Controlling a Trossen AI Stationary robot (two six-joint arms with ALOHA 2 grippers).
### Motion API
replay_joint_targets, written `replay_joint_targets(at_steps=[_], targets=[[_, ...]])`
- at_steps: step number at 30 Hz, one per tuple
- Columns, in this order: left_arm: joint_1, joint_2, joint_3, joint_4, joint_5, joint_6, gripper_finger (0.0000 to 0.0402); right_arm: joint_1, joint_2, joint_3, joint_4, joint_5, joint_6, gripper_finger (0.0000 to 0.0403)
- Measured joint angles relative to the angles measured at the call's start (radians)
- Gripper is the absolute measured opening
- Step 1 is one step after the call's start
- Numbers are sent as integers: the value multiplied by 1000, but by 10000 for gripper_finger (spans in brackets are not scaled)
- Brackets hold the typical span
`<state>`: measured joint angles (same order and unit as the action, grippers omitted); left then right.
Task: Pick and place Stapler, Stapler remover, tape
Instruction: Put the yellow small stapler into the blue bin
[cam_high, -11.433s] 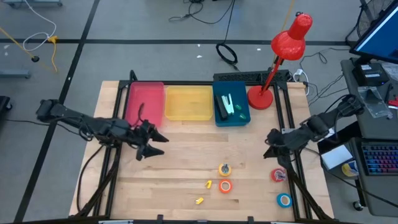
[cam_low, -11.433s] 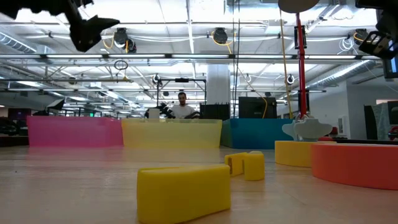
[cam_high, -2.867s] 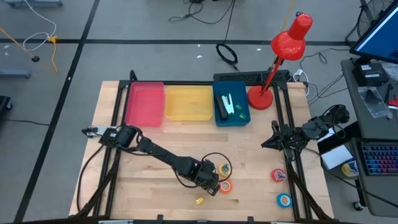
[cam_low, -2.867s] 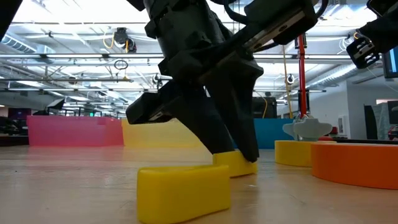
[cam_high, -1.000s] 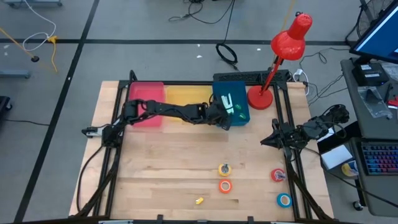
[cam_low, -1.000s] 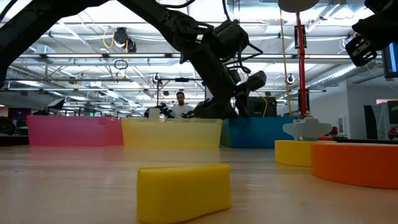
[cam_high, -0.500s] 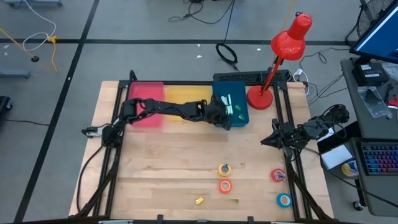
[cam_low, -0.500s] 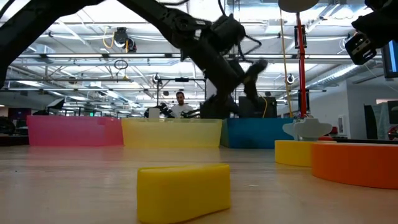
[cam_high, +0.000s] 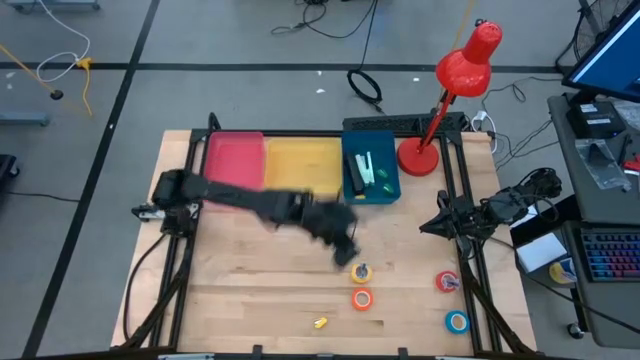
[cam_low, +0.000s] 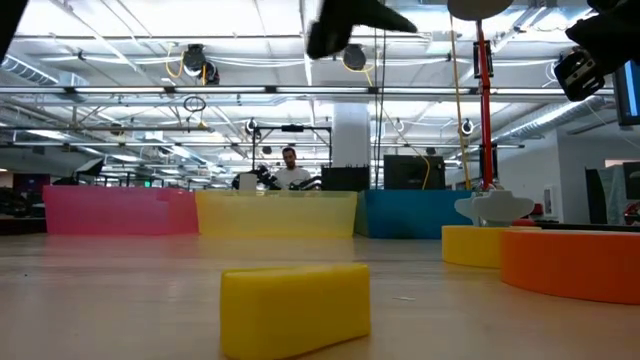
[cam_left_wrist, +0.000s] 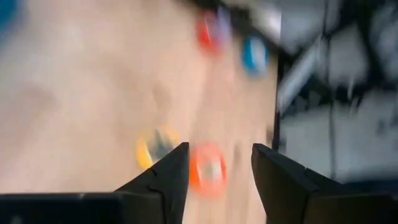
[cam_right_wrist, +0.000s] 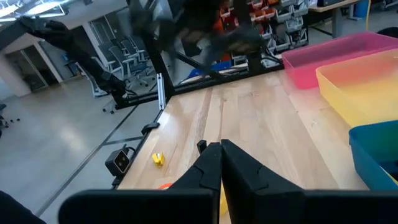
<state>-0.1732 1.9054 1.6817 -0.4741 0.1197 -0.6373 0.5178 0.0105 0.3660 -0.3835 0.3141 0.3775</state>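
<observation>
Yellow plastic, a small block-shaped piece (cam_low: 295, 305), lies nearest the low camera on the wooden tabletop (cam_high: 250, 280), well short of the left hand (cam_high: 345, 250). That hand hangs above the middle of the tabletop, blurred in the overhead view; its two dark fingers (cam_left_wrist: 163, 180) stand apart with nothing between them. Just beyond its tips lies the yellow tape (cam_high: 361, 271), and a little farther toward the tabletop's near edge the orange tape (cam_high: 362, 298); the wrist view looks down on both, the orange roll showing in the gap between the fingers. Off to the hand's right side, well apart from it, sit the red tape (cam_high: 447, 282) and the blue tape (cam_high: 457, 322), near the tabletop's right edge.

Behind the left hand, along the far edge, three bins stand in a row: a pink bin (cam_high: 233, 167), a yellow bin (cam_high: 303, 166) and a blue bin (cam_high: 372, 190). The blue bin holds a dark stapler (cam_high: 357, 173) and a small green piece beside it. A red desk lamp (cam_high: 455, 85) stands just past that bin.

The right hand (cam_high: 432, 226) waits at the tabletop's right edge, above the red tape, its fingers pressed together on nothing.
</observation>
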Motion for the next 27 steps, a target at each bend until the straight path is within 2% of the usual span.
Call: replay_joint_targets(at_steps=[7,11,18,27], targets=[[-233,57,-1,-165,-150,-61,156,0,0,0,0,-1,2,2],[-301,123,-3,-158,-153,-133,150,0,0,0,4,-1,1,1],[-334,228,-2,-121,-97,-246,136,0,0,0,6,-1,3,1],[-330,271,-2,-81,-63,-364,131,0,0,0,6,-2,7,1]])
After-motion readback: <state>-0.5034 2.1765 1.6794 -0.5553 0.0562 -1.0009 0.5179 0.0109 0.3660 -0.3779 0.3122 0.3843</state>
